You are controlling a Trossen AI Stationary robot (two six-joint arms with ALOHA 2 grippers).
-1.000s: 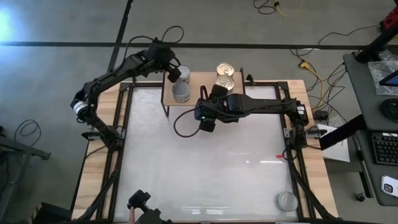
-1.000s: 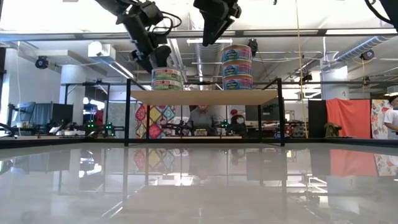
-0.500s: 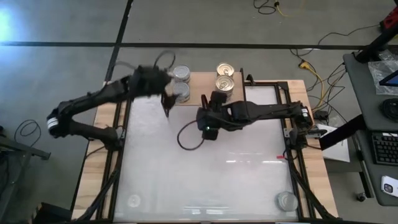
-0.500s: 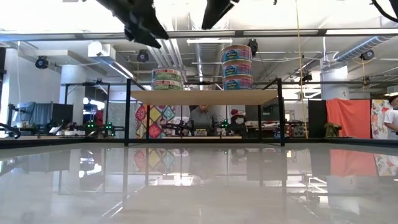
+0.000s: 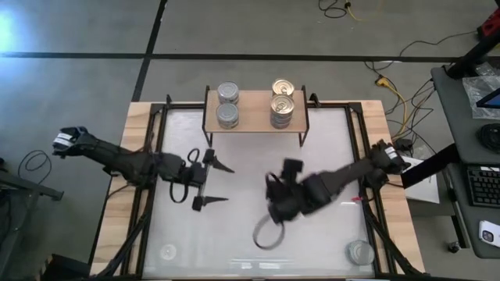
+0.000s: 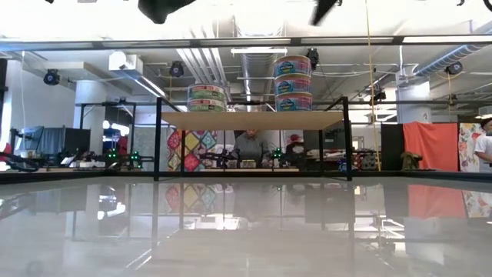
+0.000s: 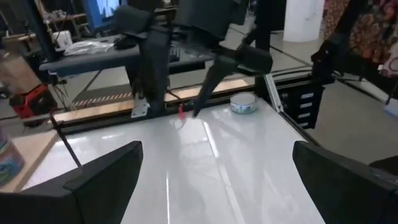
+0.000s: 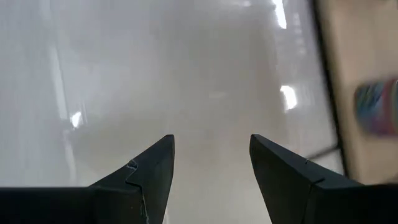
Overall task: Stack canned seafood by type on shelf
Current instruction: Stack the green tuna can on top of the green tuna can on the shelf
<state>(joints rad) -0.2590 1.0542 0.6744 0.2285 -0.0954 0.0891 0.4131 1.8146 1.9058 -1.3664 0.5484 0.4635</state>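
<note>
Tins (image 5: 282, 108) stacked on shelf (image 5: 254, 121) — well apart from both hands.

A robotics lab: exposed ceiling ducts (image 6: 231, 65), other arm rigs (image 6: 100, 158) behind, floor cables (image 5: 391, 86), a desk keyboard (image 5: 482, 186).

Shelf (image 5: 254, 123) carries tin stacks (image 5: 282, 101); white table (image 5: 312, 242) holds loose tin (image 5: 360, 251).

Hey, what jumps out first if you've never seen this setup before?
The shelf at the table's far edge, carrying four tin stacks: silver-topped tins on its left, gold-topped tins on its right. Next, both dark arms hang over the white table, the left tool wide open and empty, the right tool empty too.
</note>
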